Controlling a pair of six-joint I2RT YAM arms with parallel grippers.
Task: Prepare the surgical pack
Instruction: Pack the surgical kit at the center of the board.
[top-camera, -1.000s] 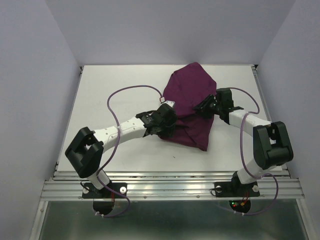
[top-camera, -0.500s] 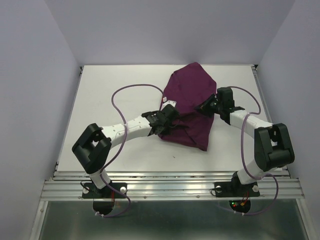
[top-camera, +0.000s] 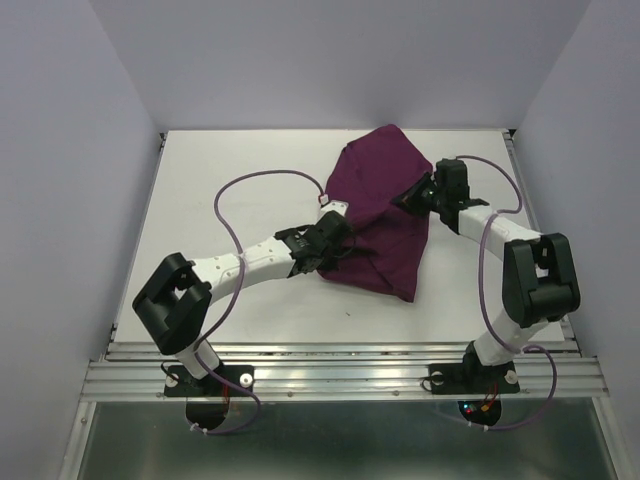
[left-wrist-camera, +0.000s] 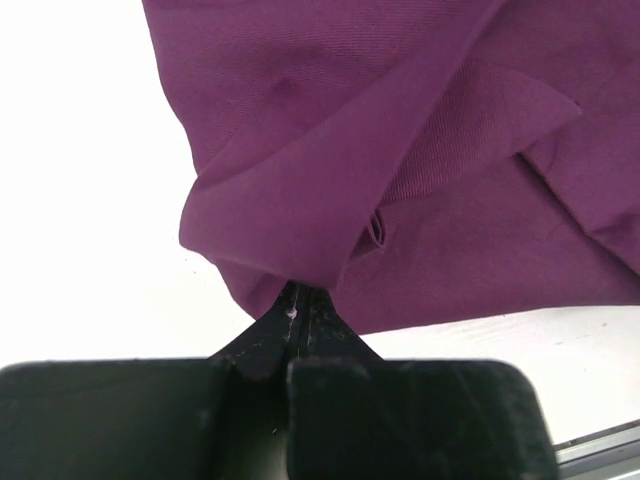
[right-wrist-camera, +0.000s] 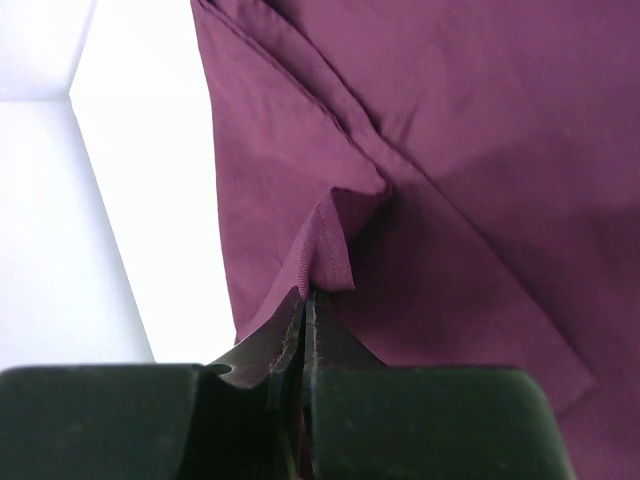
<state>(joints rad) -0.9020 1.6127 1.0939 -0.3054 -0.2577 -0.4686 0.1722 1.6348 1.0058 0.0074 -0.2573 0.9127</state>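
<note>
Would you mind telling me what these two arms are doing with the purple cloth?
Both arms are handling the purple cloth, which lies loosely spread with some folds on the white table. The left gripper is shut on a fold at its left edge; the right gripper pinches a fold on its right side.

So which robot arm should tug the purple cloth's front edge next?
Probably the left. The left gripper is shut on a fold at the purple cloth's near left edge; the right gripper pinches a fold farther back on the right side.
</note>
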